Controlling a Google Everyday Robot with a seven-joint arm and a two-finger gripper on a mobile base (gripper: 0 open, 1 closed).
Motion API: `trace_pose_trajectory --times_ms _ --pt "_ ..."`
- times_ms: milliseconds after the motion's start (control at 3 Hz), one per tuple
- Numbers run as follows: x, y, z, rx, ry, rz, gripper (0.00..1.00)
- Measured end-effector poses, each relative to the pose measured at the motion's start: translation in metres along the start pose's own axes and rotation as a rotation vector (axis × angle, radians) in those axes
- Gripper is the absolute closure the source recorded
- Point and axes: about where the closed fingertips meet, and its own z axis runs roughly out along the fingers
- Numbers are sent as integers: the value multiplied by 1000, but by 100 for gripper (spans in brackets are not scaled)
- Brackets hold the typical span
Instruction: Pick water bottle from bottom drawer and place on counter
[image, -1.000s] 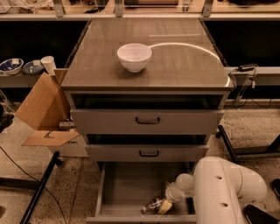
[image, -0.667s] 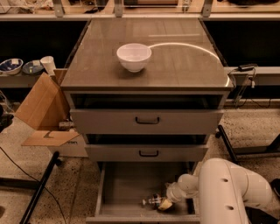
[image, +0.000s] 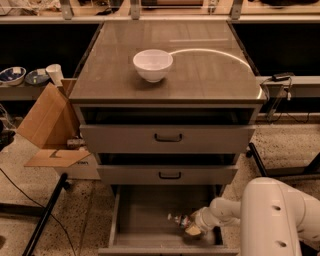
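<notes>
The water bottle (image: 178, 219) is small and clear with a coloured label. It lies tilted inside the open bottom drawer (image: 142, 212), right of the middle. My gripper (image: 190, 226) reaches into the drawer from the right and is still closing on the bottle, just above the drawer floor. My white arm (image: 275, 215) fills the lower right corner. The counter (image: 210, 70) is the glossy grey-brown top of the cabinet, high above the drawer.
A white bowl (image: 153, 64) stands on the counter, left of centre. The two upper drawers with black handles (image: 168, 137) stick out a little above the bottom drawer. An open cardboard box (image: 47, 120) and a black stand leg (image: 42, 220) are on the left.
The water bottle has moved up and slightly back in the drawer, together with my gripper. The arm's wrist has shifted a little to the right.
</notes>
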Motion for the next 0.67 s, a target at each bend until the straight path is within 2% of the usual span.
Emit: trace_pose_trajectory --times_ms 333,667 --pt "-4 8 -29 -13 -23 4 96" --pt "-8 22 -66 -34 -74 -7 100"
